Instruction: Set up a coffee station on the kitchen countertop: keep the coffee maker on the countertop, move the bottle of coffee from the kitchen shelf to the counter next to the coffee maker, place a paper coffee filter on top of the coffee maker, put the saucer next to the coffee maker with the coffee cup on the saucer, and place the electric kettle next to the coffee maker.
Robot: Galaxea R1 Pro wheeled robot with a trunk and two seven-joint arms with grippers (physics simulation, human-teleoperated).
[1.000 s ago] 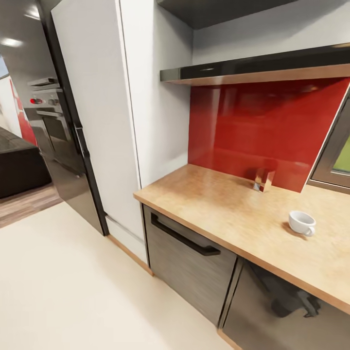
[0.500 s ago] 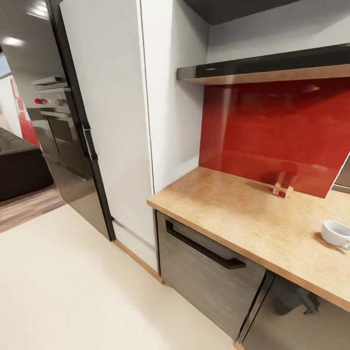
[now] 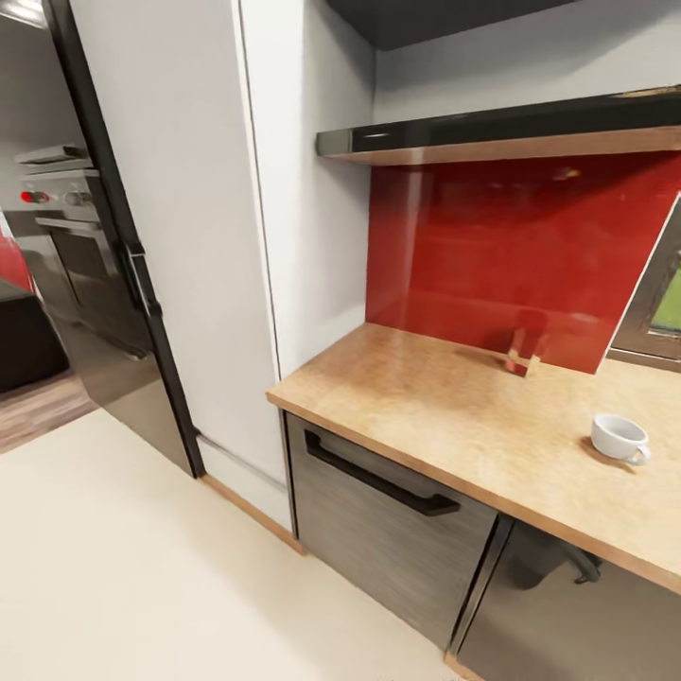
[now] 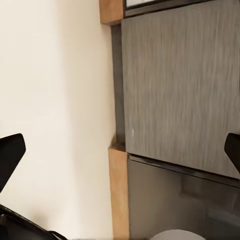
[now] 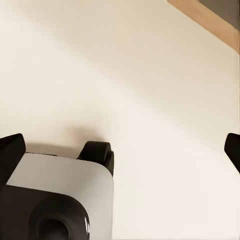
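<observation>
White coffee cup (image 3: pixel 619 438) upright about halfway back on the wooden countertop (image 3: pixel 445 407), well apart from a small shiny object (image 3: pixel 523 357) by the red backsplash (image 3: pixel 492 255). Left gripper (image 4: pixel 120 150) spread wide, holding nothing, over grey cabinet fronts (image 4: pixel 180 85). Right gripper (image 5: pixel 120 147) likewise wide open, empty, above cream floor (image 5: pixel 125 75).

Left gripper (image 4: pixel 120 150) hangs with its two dark fingertips (image 4: pixel 11 152) spread far apart, one at each side edge of its wrist view, nothing between them. Right gripper (image 5: pixel 120 150) is the same: fingertips (image 5: pixel 10 150) wide apart, nothing held. Below the right gripper sits the robot's own base (image 5: pixel 60 200), white over black, with a dark wheel (image 5: pixel 97 152) just beyond it.
</observation>
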